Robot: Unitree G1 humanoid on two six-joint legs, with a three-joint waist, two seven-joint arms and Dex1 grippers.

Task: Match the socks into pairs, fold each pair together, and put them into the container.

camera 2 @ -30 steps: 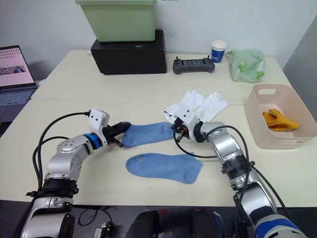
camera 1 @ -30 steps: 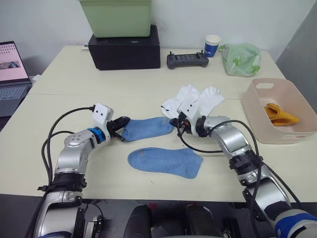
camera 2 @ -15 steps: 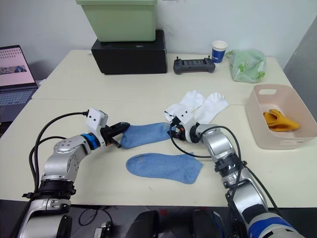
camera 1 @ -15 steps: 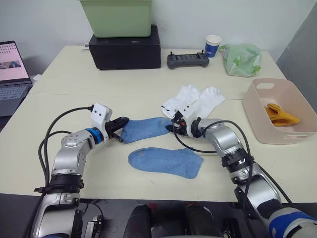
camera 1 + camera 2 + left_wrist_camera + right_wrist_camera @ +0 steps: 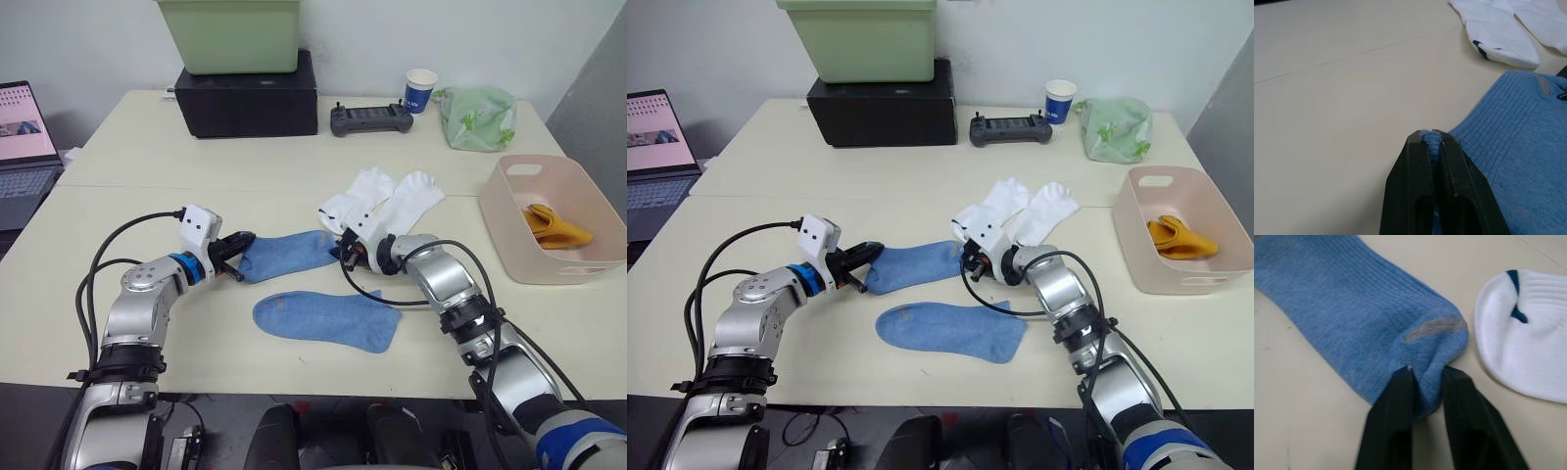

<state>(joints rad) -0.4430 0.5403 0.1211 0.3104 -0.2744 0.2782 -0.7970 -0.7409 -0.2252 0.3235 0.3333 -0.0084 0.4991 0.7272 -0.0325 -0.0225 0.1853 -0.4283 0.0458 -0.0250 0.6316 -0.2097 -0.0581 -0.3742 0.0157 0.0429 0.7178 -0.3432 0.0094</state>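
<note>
No words, numbers or signs can be read here. The laptop screen shows a picture and lines too small to read. The blue band on the paper cup has no print that can be made out.

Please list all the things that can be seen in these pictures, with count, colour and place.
blue socks: 2, light blue; one held at both ends, one flat nearer the robot
white socks: 2, table centre
orange socks: mustard, folded in basin
basin: 1, pale pink, right
bin: 1, light green, on black box
controller: 1, dark
cup: 1, blue-white
bag: 1, pale green
laptop: 1, far left
left pincer: shut on sock
right pincer: shut on sock
</note>
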